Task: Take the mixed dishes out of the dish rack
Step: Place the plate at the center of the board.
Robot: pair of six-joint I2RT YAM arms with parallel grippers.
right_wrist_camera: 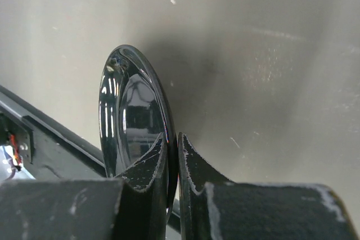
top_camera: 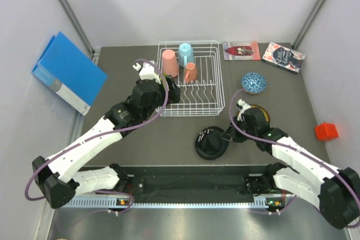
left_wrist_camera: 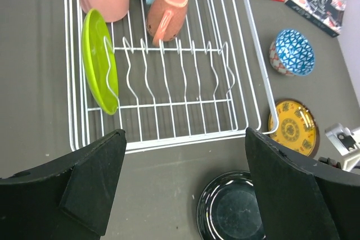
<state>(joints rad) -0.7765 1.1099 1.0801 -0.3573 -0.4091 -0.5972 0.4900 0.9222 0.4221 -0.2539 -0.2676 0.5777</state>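
From above, the left arm hides the lime-green plate [left_wrist_camera: 98, 63], which stands on edge at the 9 o'clock end of the dish rack [top_camera: 197, 96]. The right wrist covers most of the yellow plate [left_wrist_camera: 293, 127]. The left gripper [left_wrist_camera: 185, 136] hangs spread wide above the rack's near rim. The right gripper [right_wrist_camera: 171, 139], reaching toward 10 o'clock, pinches the rim of the black plate [top_camera: 211, 144], which is at the rack's 6 o'clock.

Left arm [top_camera: 95, 133] outstretched, jaws wide apart; right arm [top_camera: 292, 155] low, jaws pinched.
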